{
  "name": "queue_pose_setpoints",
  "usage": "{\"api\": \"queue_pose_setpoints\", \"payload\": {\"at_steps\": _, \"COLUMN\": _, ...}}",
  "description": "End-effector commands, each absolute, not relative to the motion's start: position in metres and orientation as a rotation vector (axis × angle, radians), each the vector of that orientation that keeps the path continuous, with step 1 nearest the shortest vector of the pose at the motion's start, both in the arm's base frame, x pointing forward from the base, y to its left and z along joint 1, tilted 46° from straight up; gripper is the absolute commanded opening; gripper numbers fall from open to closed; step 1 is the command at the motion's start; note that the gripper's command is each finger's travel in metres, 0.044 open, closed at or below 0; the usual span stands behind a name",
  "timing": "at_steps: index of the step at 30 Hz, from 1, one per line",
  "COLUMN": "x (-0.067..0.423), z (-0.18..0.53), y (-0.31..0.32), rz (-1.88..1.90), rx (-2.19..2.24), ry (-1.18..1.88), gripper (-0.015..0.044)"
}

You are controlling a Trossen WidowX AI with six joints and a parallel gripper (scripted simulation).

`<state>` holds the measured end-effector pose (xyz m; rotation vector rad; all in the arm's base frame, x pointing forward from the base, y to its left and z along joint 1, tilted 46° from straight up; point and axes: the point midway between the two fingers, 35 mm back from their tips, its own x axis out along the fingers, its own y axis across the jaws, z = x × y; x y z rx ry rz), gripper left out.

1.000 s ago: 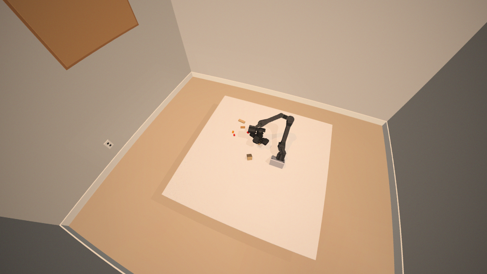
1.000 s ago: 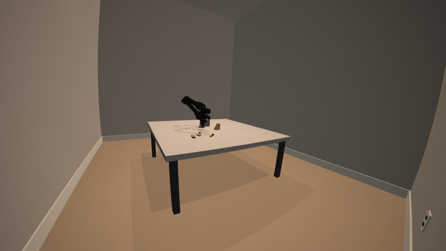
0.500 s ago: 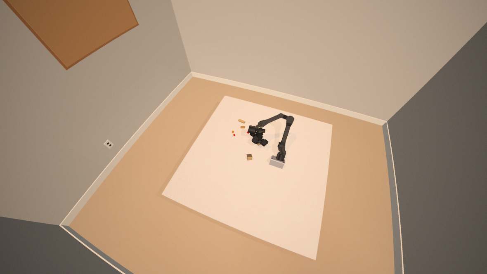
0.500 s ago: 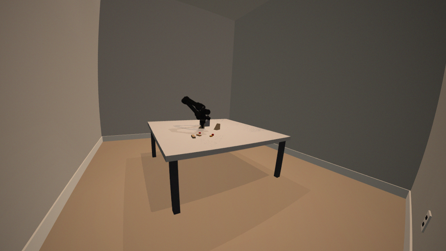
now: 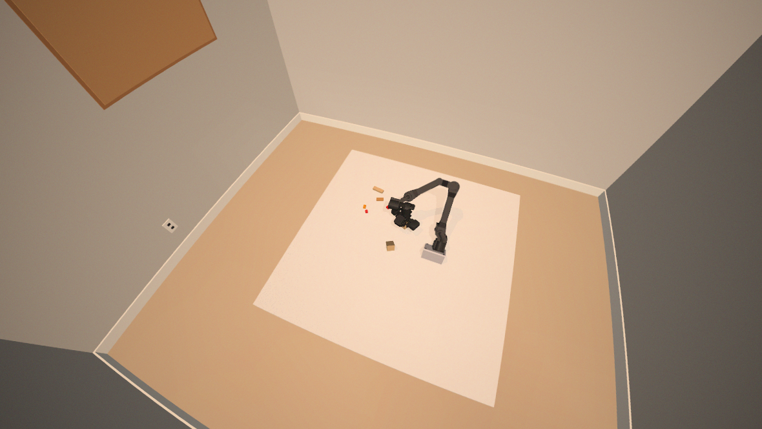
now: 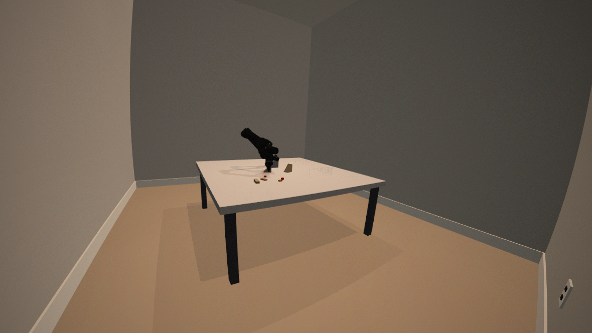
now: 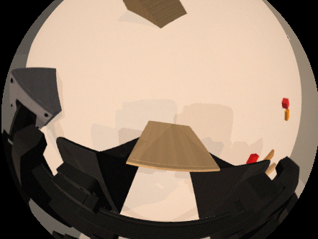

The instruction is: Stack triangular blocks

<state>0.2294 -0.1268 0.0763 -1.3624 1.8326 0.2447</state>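
My gripper [image 5: 405, 226] [image 6: 268, 169] [image 7: 167, 142] is shut on one triangular wooden block [image 7: 173, 145], with a finger on either side. In the wrist view this block shows a tapering tan face with a thin pale edge towards the camera. In the top and exterior views the hand hides most of it. Its height above the table is hard to judge. The other triangular block [image 5: 390, 246] [image 6: 288, 168] [image 7: 160, 12] stands on the table apart from the gripper, cut off by the top edge of the wrist view.
The arm's grey base [image 5: 432, 254] [image 7: 41, 88] stands beside the work area. A red piece [image 5: 387, 207] [image 7: 252, 158] lies near the hand. Beyond lie another red piece [image 5: 366, 211] [image 7: 285, 103], an orange one [image 5: 364, 206] [image 7: 286, 114] and two tan pieces, one longer [image 5: 378, 189] [image 6: 256, 180].
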Motion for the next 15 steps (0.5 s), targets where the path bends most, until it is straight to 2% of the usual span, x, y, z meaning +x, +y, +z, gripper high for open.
{"api": "queue_pose_setpoints", "payload": {"at_steps": 1, "x": 0.2296, "z": 0.0766, "y": -0.1267, "rz": 0.243, "rx": -1.361, "ry": 1.832, "gripper": 0.0131}}
{"api": "queue_pose_setpoints", "payload": {"at_steps": 12, "x": 0.2296, "z": 0.0766, "y": -0.1267, "rz": 0.243, "rx": -1.361, "ry": 1.832, "gripper": 0.042}}
{"api": "queue_pose_setpoints", "payload": {"at_steps": 13, "x": 0.2296, "z": 0.0766, "y": -0.1267, "rz": 0.243, "rx": -1.361, "ry": 1.832, "gripper": 0.044}}
{"api": "queue_pose_setpoints", "payload": {"at_steps": 15, "x": 0.2296, "z": 0.0766, "y": -0.1267, "rz": 0.243, "rx": -1.361, "ry": 1.832, "gripper": 0.044}}
